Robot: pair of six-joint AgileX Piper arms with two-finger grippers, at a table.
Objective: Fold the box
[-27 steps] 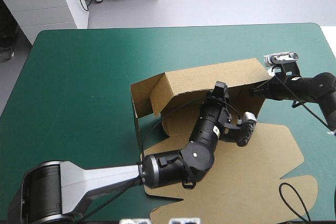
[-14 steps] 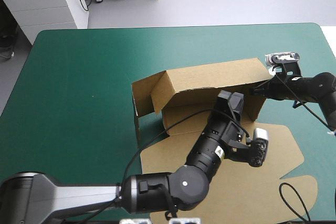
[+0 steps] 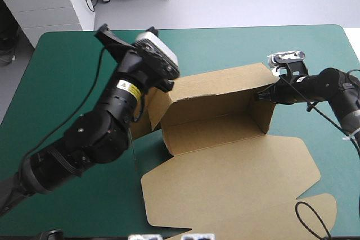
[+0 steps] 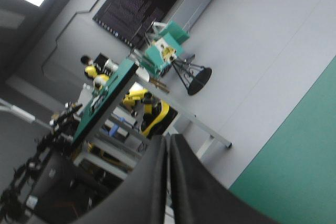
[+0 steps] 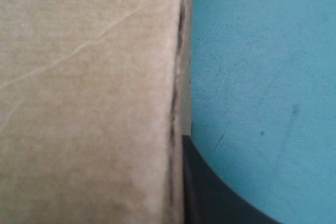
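Note:
The brown box (image 3: 225, 122) lies mid-table with its back wall, right end wall and left flap raised; its lid sheet lies flat toward the table's front edge. My right gripper (image 3: 263, 96) is shut on the top of the right end wall. In the right wrist view the board (image 5: 89, 98) fills the space beside one black finger (image 5: 210, 192). My left gripper (image 3: 104, 31) is raised high above the table's left half, left of the box and touching nothing. In the left wrist view its fingers (image 4: 169, 145) meet in a pointed arch and face the room.
The flat lid (image 3: 236, 189) reaches the table's front edge. Teal-green cover (image 3: 73, 82) shows left of and beyond the box. A white cabinet (image 3: 50, 4) stands past the far left corner.
My left arm has lifted out of the box and swung up and to the left. The right gripper and the box's right end have shifted a little leftward.

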